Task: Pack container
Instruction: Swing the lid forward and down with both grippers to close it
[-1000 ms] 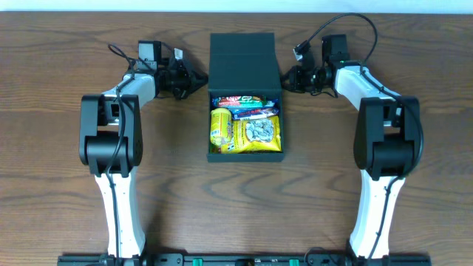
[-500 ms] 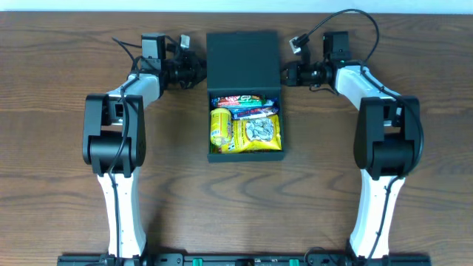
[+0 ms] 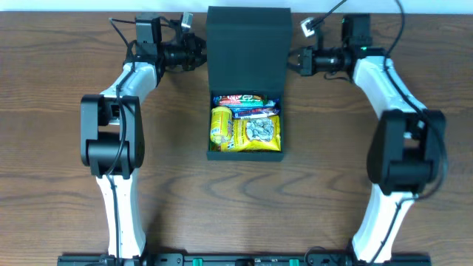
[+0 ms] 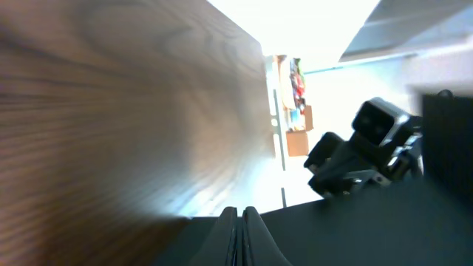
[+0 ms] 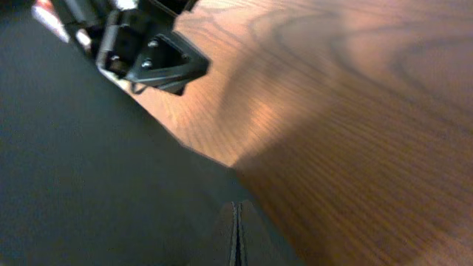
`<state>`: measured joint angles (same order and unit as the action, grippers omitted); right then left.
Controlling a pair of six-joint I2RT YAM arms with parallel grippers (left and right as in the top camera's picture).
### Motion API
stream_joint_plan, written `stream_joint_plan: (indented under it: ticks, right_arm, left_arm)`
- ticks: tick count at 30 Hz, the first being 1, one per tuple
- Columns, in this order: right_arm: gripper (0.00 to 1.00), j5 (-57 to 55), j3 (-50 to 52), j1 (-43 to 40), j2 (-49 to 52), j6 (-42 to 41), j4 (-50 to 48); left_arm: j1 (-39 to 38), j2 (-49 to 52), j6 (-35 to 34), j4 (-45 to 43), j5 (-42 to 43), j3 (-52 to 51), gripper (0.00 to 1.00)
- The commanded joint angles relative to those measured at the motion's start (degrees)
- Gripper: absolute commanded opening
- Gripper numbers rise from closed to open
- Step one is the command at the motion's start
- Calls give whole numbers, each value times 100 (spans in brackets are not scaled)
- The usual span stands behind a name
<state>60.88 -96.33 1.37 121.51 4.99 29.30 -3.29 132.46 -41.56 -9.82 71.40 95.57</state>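
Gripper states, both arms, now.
Left gripper: closed, fingers together against the container lid; grip unclear.
Right gripper: closed, fingers together against the same lid; grip unclear.

Brown wood-grain table [image 3: 244, 210], bright light

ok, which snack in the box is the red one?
The red-and-white packet lying across the back of the box, nearest the lid. The others are a yellow tube, a yellow bag and a dark blue wrapper.
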Motion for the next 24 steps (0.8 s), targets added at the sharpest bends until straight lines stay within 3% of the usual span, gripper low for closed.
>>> stream_joint_plan:
  ticks: [1, 4, 8, 14, 17, 24]
  right_arm:
    - [1, -170, -107, 59, -638, 758, 420]
    - [2, -750, -107, 101, -1005, 1143, 1082]
    - [2, -1058, -107, 175, -1410, 1591, 1838]
    - [2, -1856, -107, 306, -1878, 1873, 2667]
    - [1, -2334, -107, 393, -2159, 1867, 2940]
    - [1, -3047, -107, 483, -3036, 1867, 3615]
  left_arm:
    - [-55, -595, 328, 122, 468, 118, 5]
    - [-107, -997, 852, 756, 516, 118, 5]
    - [-199, -1705, 2236, 2503, 345, 118, 6]
    - [-448, -2656, 4260, 5246, -1078, 118, 6]
    - [-592, -3121, 4682, 5947, -1641, 118, 6]
    - [-763, -4312, 4946, 6723, -2535, 118, 6]
